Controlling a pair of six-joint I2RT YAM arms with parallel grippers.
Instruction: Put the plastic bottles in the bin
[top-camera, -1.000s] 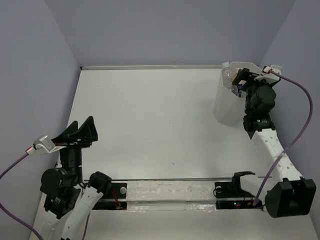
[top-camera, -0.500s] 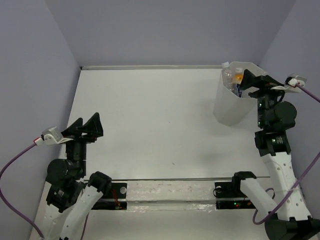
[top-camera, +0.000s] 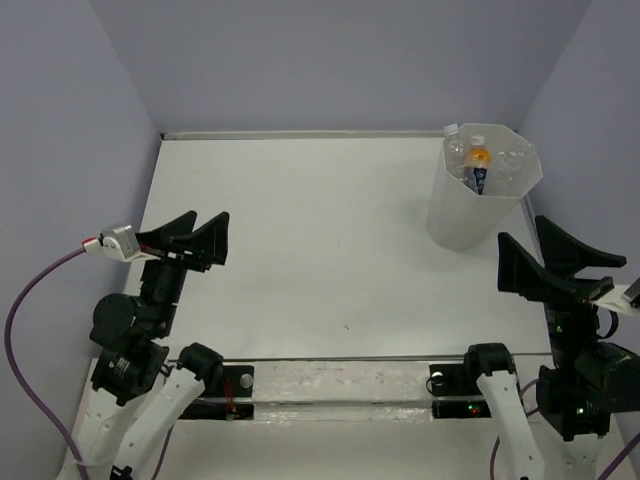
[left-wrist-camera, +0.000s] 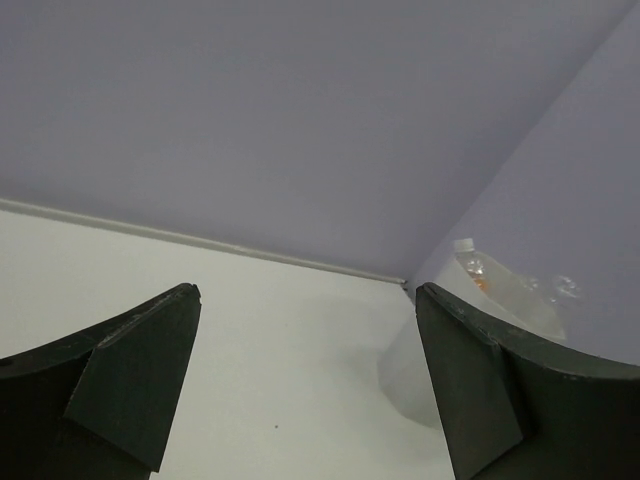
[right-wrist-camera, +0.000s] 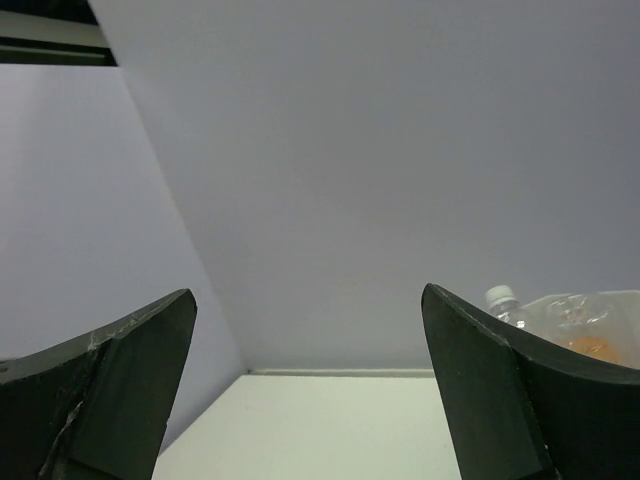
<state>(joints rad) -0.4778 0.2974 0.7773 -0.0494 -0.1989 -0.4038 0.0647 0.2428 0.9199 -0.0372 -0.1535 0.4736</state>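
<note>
Overhead, I have the whole layout: the bin (top-camera: 470, 215) stands upright on the white surface (top-camera: 320, 230) at the far right corner. It is ahead of the right gripper (top-camera: 522, 235) and a little to its left, well apart from it. The left gripper (top-camera: 207, 220) is much farther off — the bin lies well ahead of it and across to its right. Both grippers have their jaws spread wide with nothing between them. The wrist cameras confirm this, with only the lilac wall (top-camera: 330, 60) and the surface showing in the right gap, and part of the bin as well in the left.

Only the overhead view looks down into the bin. There I see the plastic bottles (top-camera: 500, 160) packed together inside. There are clear crinkled ones and an orange-filled bottle (top-camera: 479, 155) with a dark blue label below the orange. One white cap (top-camera: 451, 129) pokes up at the far-left rim. I cannot count them exactly.

The wrist views give the side instead. From the left wrist the bin is a pale translucent shape at the right of the gap, partly hidden by the gripper itself, with the cap and a hint of orange at its top. From the right wrist only the rim shows — cap, crinkled clear plastic and an orange blur.
</note>
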